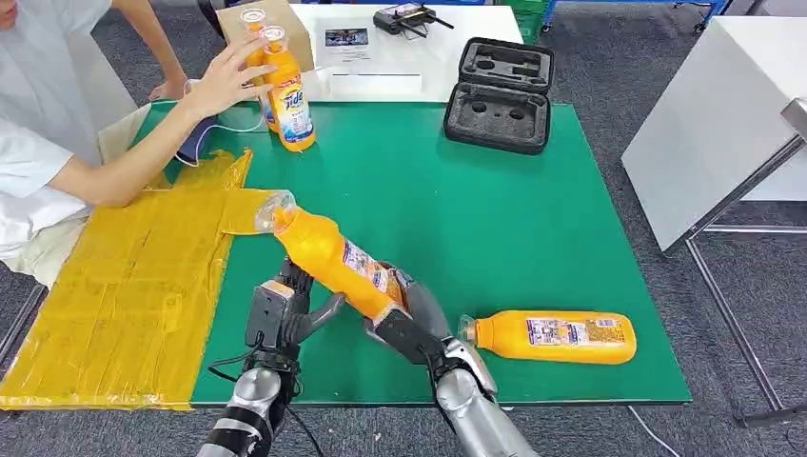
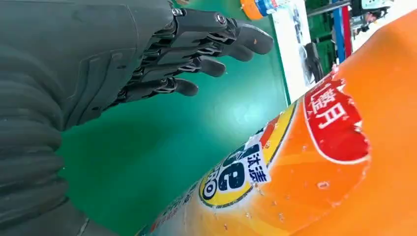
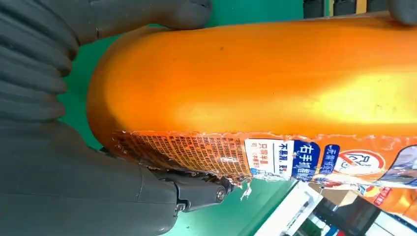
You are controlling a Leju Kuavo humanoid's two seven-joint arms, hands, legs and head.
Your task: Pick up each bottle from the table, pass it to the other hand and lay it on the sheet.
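Orange detergent bottle (image 1: 328, 257) is held aloft by the right hand (image 1: 404, 319), which grips its base end, the cap end slanting up and away toward the yellow sheet (image 1: 124, 286). The left hand (image 1: 281, 309) sits just beside the bottle's middle with its fingers (image 2: 216, 44) spread and nothing in them; the left wrist view shows them clear of the label, so the handover looks about to happen rather than done. No bottle lies on the sheet as yet. A second orange bottle (image 1: 557, 336) lies on the green mat (image 1: 457, 209) just off the right hand's outer side. Far beyond the left hand, two more bottles (image 1: 285, 90) stand upright, a person's hand (image 1: 224, 81) touching them. By my reading, all the placing remains.
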